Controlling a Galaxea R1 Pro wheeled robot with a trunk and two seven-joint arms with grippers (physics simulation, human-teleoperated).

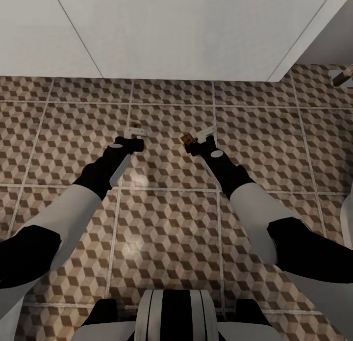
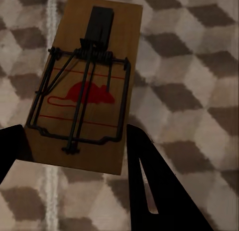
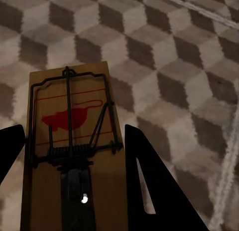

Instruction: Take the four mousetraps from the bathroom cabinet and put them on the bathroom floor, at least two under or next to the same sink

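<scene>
Nearest, the robot's trunk (image 1: 171, 314) sits low over the bathroom floor (image 1: 166, 233). Both arms reach forward, side by side. The left gripper (image 1: 131, 137) is clamped on 1 mousetrap (image 2: 82, 86); the right gripper (image 1: 196, 141) is clamped on a 2nd mousetrap (image 3: 74, 151). The wrist views show each trap's red mouse print and dark spring, just specks from the head. Beyond, a white panel (image 1: 186, 32) meets the tiles.

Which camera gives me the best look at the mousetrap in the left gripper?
The left wrist view: the mousetrap sits between the dark fingers, its spring and red mouse print clear. The head view shows it tiny at the left gripper.
</scene>
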